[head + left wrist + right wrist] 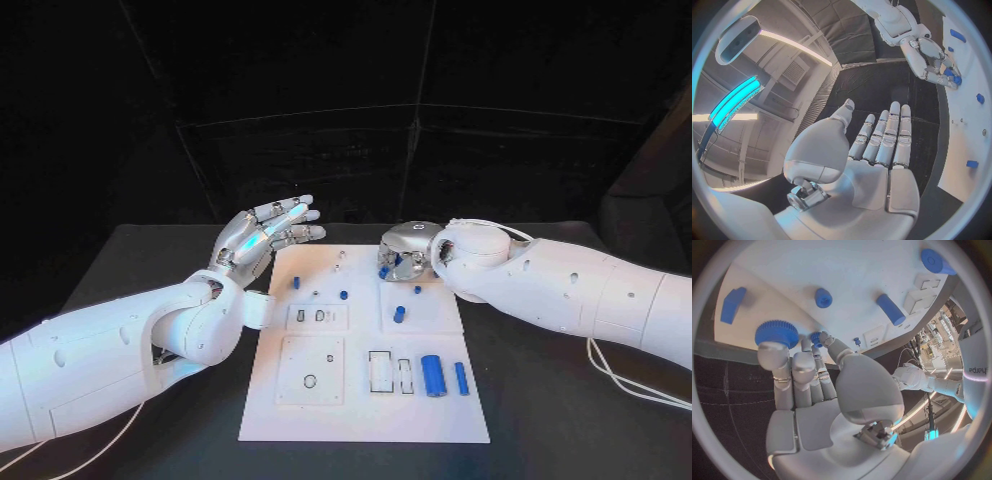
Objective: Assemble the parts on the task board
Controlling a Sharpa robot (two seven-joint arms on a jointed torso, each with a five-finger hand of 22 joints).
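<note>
The white task board point(361, 420) lies in the middle of the black table. My right hand point(408, 252) is down over its far end. In the right wrist view its thumb and a finger pinch a small blue gear point(816, 338), and another fingertip touches a blue gear point(776, 332) standing on the board. My left hand point(267, 235) is raised beside the board's far left corner, fingers straight and apart, holding nothing. A thick blue cylinder point(431, 375) and a slim blue one point(462, 378) lie at the board's near right.
A blue peg point(400, 314) lies mid-board, and small blue pieces point(296, 283) stand near the far left. Two square insert plates point(312, 370) sit on the left half, with rectangular slots point(381, 370) beside them. A cable point(627, 380) trails under my right arm.
</note>
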